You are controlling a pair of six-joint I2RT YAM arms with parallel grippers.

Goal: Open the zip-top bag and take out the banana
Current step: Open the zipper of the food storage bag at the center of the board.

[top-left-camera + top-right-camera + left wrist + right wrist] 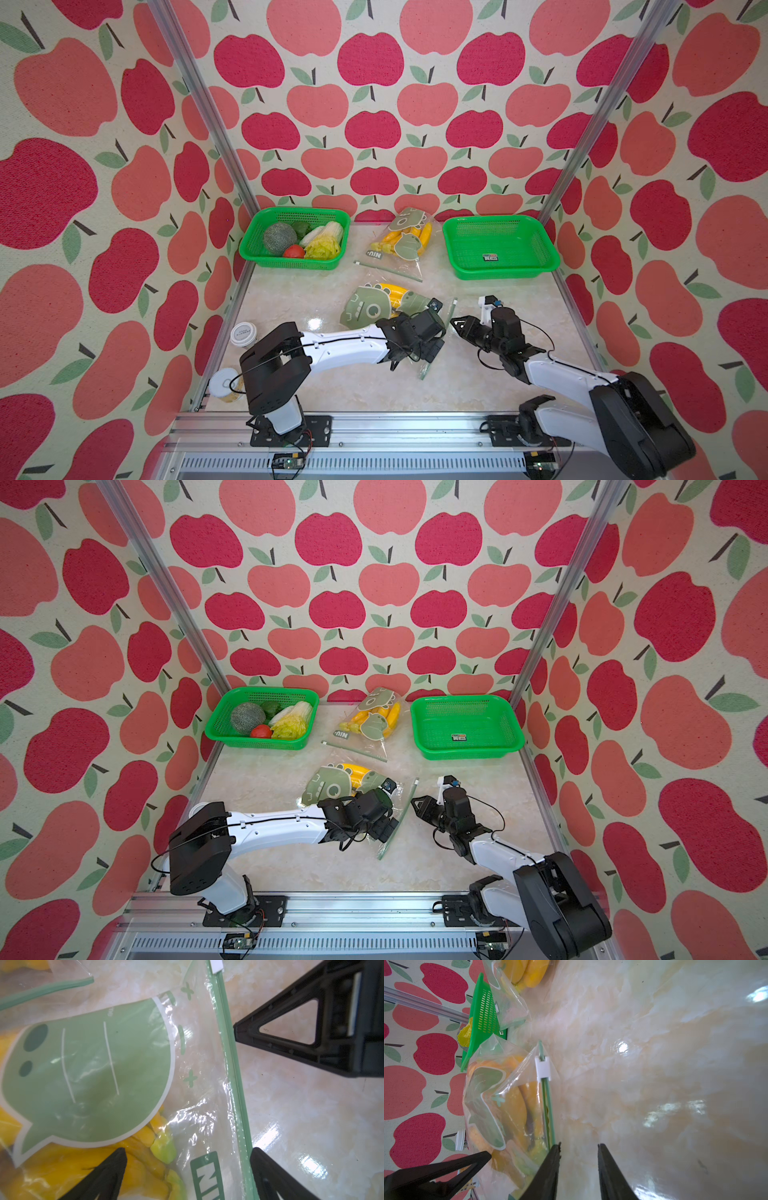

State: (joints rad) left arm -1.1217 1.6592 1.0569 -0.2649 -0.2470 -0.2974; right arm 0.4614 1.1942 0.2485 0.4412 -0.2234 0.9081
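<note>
1. Zip-top bag [368, 307] on the marble tabletop [332, 390]: it lies flat at lower centre in both top views. Its near part is hidden under the left arm's wrist.
2. Green baskets at the table's upper edge: the vegetable basket [299, 210] at upper left and the empty basket [503, 274] at upper right. Both are well apart from the bag.
3. Second bag [405, 237]: it sits between the baskets, near the task bag's far side and clear of both arms.
4. Left gripper [188, 1152]: the jaws are spread wide over the bag and pinch nothing. One finger is over the fruit and the other at the zip edge. Contact with the film cannot be told.
5. Right gripper [579, 1145]: the jaws are partly apart with only bare table between them. One fingertip is just beside the zip edge, on its frame-right side.
6. Banana [390, 289]: yellow, inside the bag, frame-left of the zip edge.
7. Zip track [230, 1064]: in the top views its long axis runs from upper right to lower left. The mouth therefore faces the right gripper, probably the nearer arm for entry. The track appears parted alongside that fingertip, and nothing stands between them.
8. Slider [543, 1069]: white, at the track's far, upper end.
</note>
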